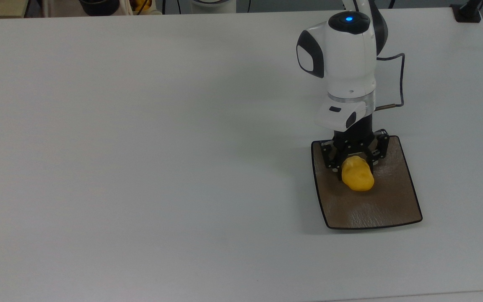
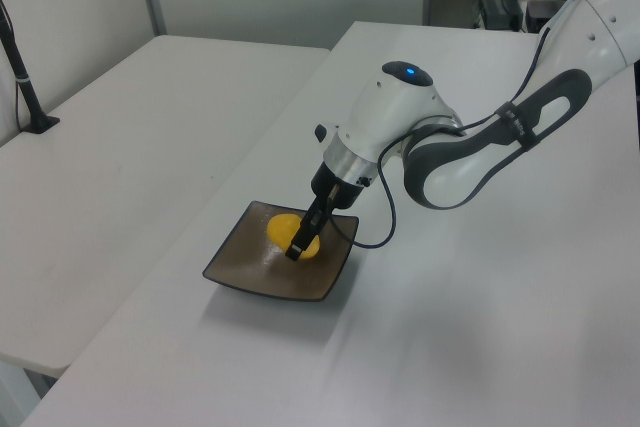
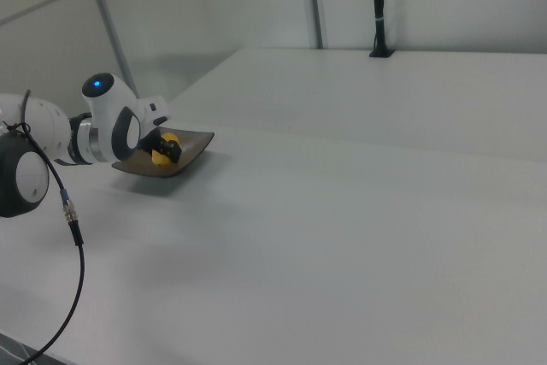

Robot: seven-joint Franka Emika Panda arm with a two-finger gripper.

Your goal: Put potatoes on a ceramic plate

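We see no words or labels on anything that we can read. The only mark is a small blue light [image 1: 349, 18] glowing on top of the white robot arm [image 1: 347, 63].

The table [image 1: 141, 147] is big, flat and white, with a smooth, plain top. In the left view, a second white table [image 2: 130, 137] stands next to it, with a black pole [image 2: 22, 77] clamped at its edge. Behind the tables we see pale walls. At the top edge of the top view, some dark things and something yellow sit past the table, but we cannot tell what they are.

The ceramic plate [image 1: 392, 205] is square with round corners. It is shiny brown with a thin dark rim and faint brushed lines, and it dips a little in the middle. It lies flat on the table, near the top view's right side.

The potato [image 1: 357, 175] is small, bright yellow and egg-shaped, with a smooth skin. It is over the plate's middle, toward the top view's upper part. We cannot tell if it touches the plate yet.

The black gripper [image 1: 355, 161] points down over the plate. Its two fingers [image 1: 333, 161] are opening around the potato, one on each side. A black cable [image 1: 401, 79] loops beside the arm's wrist.
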